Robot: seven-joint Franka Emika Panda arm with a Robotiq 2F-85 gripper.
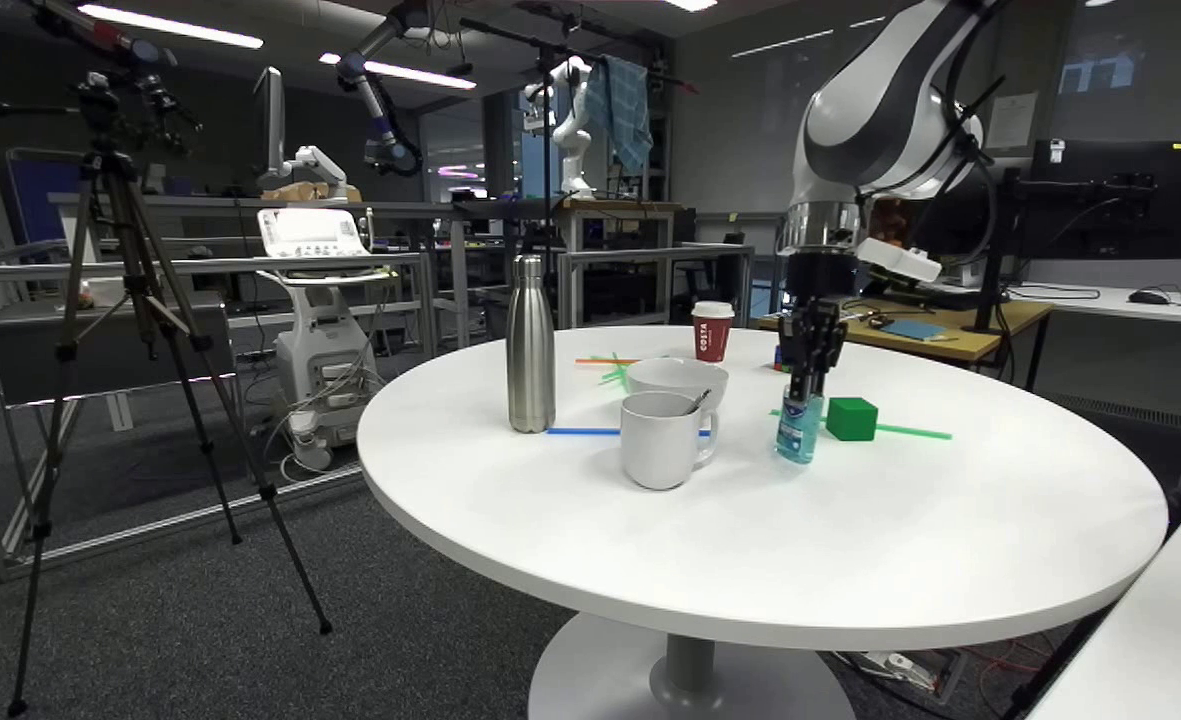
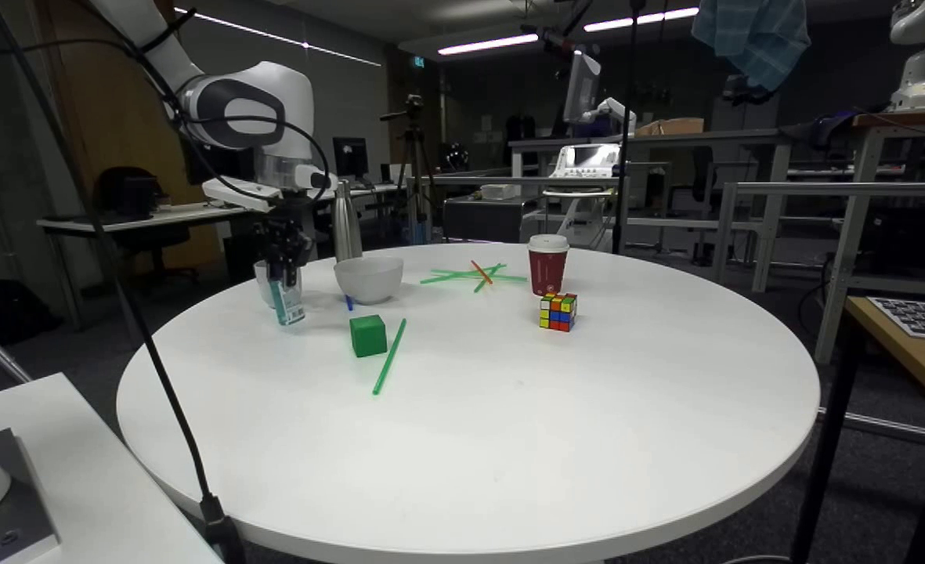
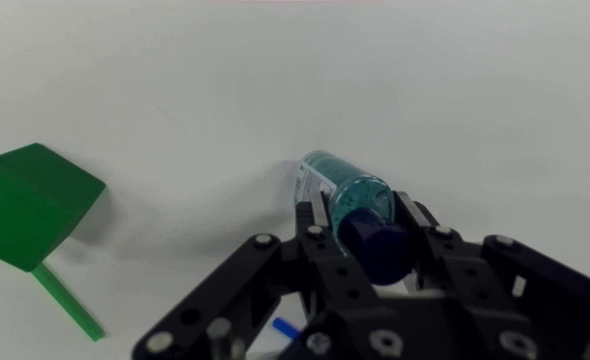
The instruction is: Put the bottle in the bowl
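Over the table point(image 1: 790, 570), the claw point(image 3: 360, 197) pinches 1 bottle point(image 1: 798, 435); grasp looks done, placing in the bowl point(image 2: 369, 280) remains.

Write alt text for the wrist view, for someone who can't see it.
A black gripper holds a teal bottle with a dark blue cap; white tabletop fills the background. At left are a green block and green stick; at bottom, part of a blue stick.

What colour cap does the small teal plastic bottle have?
Dark navy-blue cap; the wrist view shows it best.
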